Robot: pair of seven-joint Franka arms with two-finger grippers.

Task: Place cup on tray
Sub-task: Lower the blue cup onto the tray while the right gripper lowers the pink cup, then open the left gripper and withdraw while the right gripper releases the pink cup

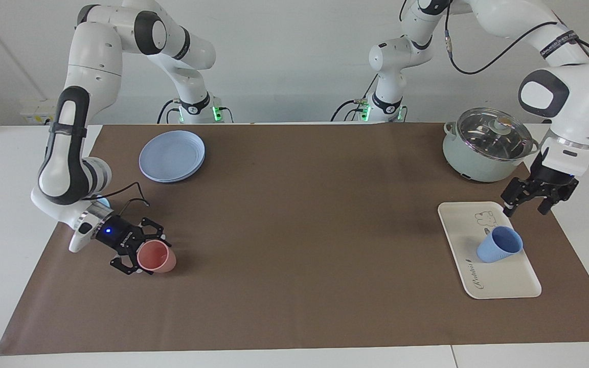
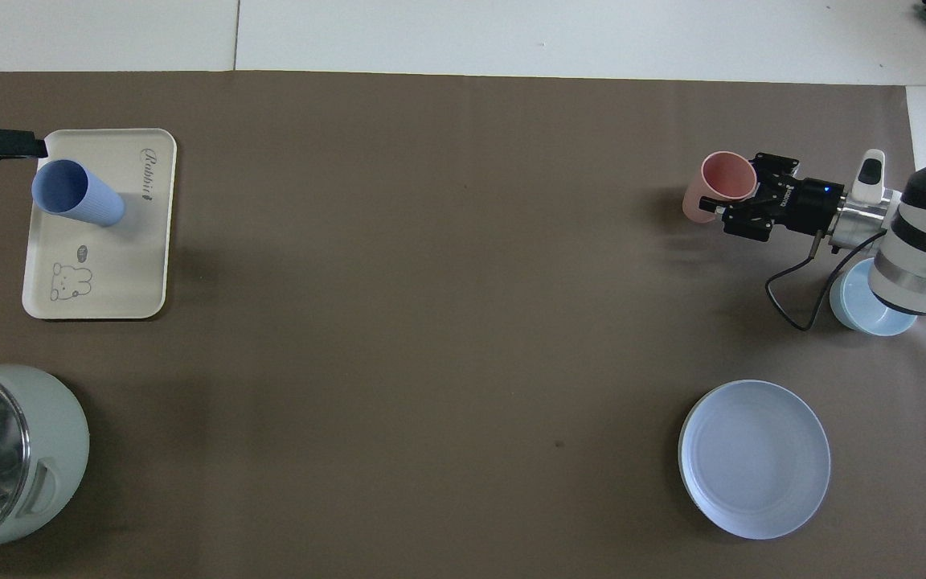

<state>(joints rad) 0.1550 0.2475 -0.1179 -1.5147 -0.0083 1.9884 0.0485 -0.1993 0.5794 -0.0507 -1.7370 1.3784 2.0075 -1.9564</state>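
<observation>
From the facing camera, my left gripper (image 1: 539,201) hangs with its fingers spread apart and nothing between them, over the tray's (image 1: 458,240) edge nearest the robots, clear of the cup (image 1: 499,245). The cup stands upright on the tray, mouth up, between the little animal drawing and the script lettering. The pot (image 1: 486,145) with its glass lid sits nearer to the robots than the tray. At my right arm's end of the table, my right gripper (image 1: 143,254) is clamped on the rim of the pink tumbler (image 1: 157,256) — the tumbler leans, its base down at the brown mat. The blue plate (image 1: 172,155) lies nearer to the robots than that.

From overhead, only a dark finger (image 2: 9,143) of my left gripper shows at the picture's edge, just beside the tray's (image 2: 137,265) corner and apart from the cup (image 2: 75,194), which stands on the tray. My right gripper (image 2: 740,211) pinches the pink tumbler's (image 2: 719,186) rim. A light-blue bowl (image 2: 861,310) sits partly under my right arm — the plate (image 2: 754,457) lies nearer to the robots.
</observation>
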